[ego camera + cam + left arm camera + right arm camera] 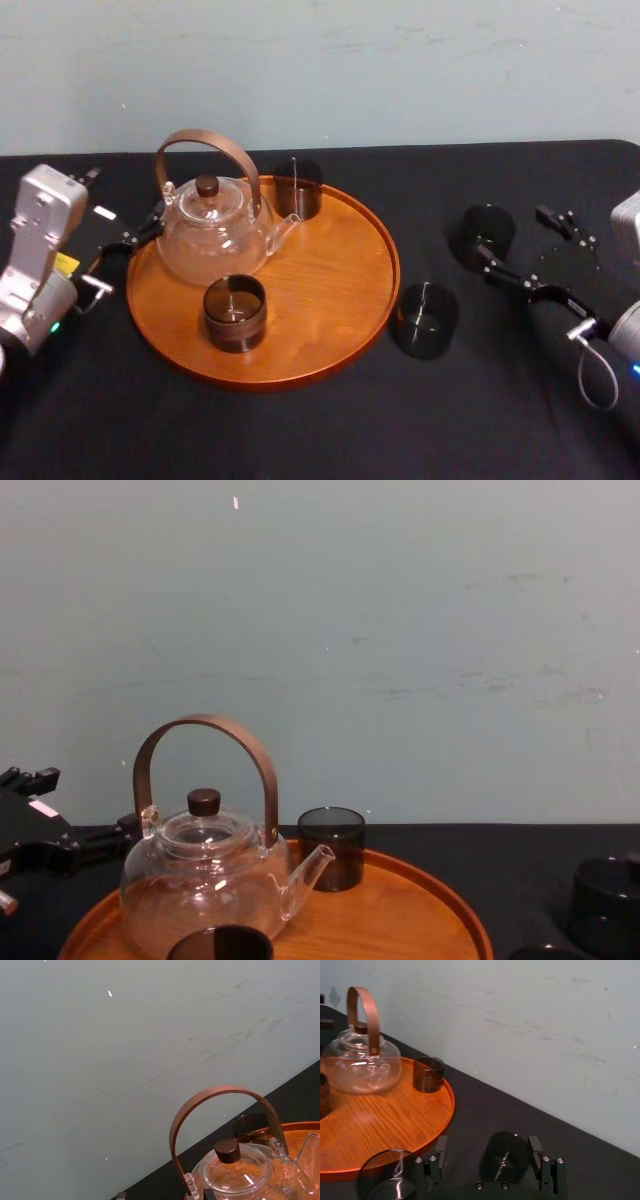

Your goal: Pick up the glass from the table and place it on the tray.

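Observation:
A round orange-brown tray lies mid-table on the black table. On it stand a glass teapot and two dark glasses, one at the back and one at the front. Two more dark glasses stand on the table to the tray's right: one by the rim, one farther right. My right gripper is open and low over the table. In the right wrist view that farther glass sits between its fingers, near the tips. My left gripper hovers by the tray's left rim, beside the teapot.
A pale wall rises just behind the table's far edge. Bare black tabletop stretches along the front and far right. The teapot's tall brown handle arches over the tray's left half; the tray's far right is bare wood.

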`<state>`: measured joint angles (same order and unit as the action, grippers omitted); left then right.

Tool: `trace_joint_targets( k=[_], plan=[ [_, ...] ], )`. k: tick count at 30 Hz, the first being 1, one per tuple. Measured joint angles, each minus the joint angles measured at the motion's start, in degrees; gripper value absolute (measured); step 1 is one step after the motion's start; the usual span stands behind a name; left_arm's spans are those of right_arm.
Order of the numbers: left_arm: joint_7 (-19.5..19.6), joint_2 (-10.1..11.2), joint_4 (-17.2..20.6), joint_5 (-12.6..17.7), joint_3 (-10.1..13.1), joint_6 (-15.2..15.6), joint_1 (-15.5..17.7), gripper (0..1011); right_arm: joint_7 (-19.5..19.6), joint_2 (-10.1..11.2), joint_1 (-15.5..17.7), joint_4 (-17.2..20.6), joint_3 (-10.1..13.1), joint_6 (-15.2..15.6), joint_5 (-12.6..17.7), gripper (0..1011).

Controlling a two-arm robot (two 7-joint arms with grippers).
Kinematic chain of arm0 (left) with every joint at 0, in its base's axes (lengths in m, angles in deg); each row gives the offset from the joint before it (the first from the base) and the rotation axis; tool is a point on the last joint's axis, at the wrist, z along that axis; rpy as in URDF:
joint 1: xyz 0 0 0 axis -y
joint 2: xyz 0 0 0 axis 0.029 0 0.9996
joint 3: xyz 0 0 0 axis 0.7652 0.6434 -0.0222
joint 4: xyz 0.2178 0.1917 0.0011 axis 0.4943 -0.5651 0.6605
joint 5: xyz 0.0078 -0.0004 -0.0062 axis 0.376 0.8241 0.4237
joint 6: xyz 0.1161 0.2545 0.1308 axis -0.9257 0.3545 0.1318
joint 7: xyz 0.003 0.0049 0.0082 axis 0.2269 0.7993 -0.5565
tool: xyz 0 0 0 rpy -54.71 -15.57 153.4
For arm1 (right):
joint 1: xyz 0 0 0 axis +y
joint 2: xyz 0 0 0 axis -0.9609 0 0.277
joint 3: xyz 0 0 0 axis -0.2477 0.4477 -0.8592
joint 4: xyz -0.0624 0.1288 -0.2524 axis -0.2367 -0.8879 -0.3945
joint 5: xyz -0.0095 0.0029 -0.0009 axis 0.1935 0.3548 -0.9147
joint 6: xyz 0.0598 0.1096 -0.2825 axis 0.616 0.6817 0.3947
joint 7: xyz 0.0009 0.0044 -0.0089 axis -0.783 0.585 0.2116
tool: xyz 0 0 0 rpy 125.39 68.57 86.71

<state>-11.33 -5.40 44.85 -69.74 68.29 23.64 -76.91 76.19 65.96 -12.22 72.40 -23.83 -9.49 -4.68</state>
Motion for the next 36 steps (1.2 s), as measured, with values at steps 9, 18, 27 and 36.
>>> trace_joint_targets(
  k=[9, 18, 27, 36],
  plan=[
    [0.0, 0.0, 0.0, 0.0, 0.0, 0.0, 0.0, 1001, -2.11, -0.1, 2.3, 1.65, 0.71, 0.44, 0.27, 1002],
    [0.0, 0.0, 0.0, 0.0, 0.0, 0.0, 0.0, 1001, -4.28, -0.15, 4.93, 3.53, 1.12, 0.33, -0.13, 1002],
    [0.0, 0.0, 0.0, 0.0, 0.0, 0.0, 0.0, 1001, -6.37, -1.0, 5.65, 3.93, 1.3, 0.55, -0.95, 1002],
    [0.0, 0.0, 0.0, 0.0, 0.0, 0.0, 0.0, 1002, -8.8, -2.28, 5.48, 3.27, 1.42, 1.39, -1.11, 1002]
  ],
)
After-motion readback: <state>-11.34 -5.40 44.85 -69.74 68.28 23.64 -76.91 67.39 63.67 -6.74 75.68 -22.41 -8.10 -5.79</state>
